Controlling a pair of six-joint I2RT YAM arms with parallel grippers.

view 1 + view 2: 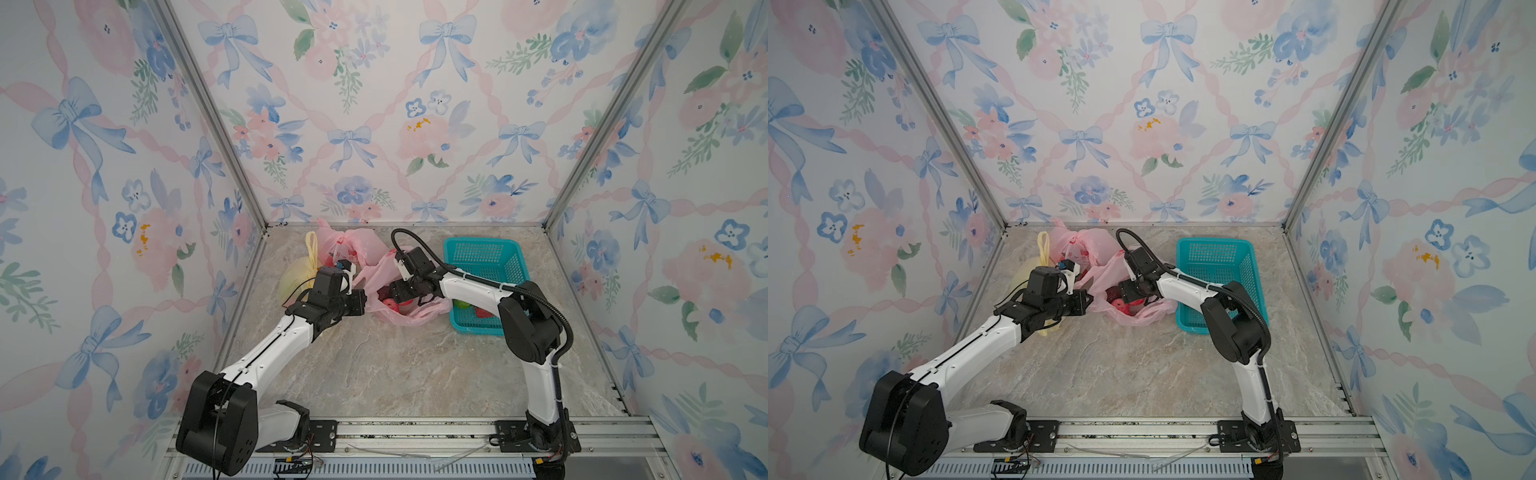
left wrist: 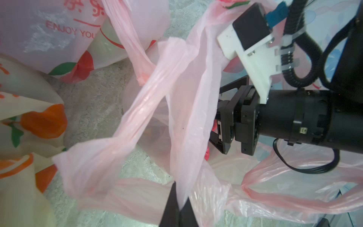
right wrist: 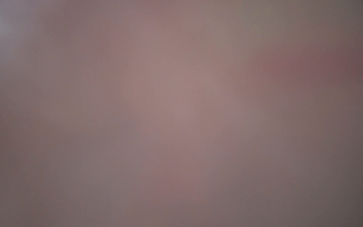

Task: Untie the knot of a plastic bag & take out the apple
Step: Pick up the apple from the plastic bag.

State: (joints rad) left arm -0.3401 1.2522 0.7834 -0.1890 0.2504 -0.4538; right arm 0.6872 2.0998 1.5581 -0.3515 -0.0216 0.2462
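my left gripper (image 2: 179, 204) is clamped on the pink bag (image 1: 409, 316)'s rim, holding its mouth up — keep that taut so the opening stays wide. my right gripper (image 2: 218, 135) reaches level into the mouth toward the red apple (image 1: 390, 304) inside; its jaws are well open.

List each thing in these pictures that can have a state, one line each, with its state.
Front pink bag: untied, mouth open.
Rear pink bag: knotted.
Yellow bag: knotted.
Teal basket: upright, fruit inside.
Left gripper: shut on front pink bag.
Right gripper: inside bag mouth, jaws well open.
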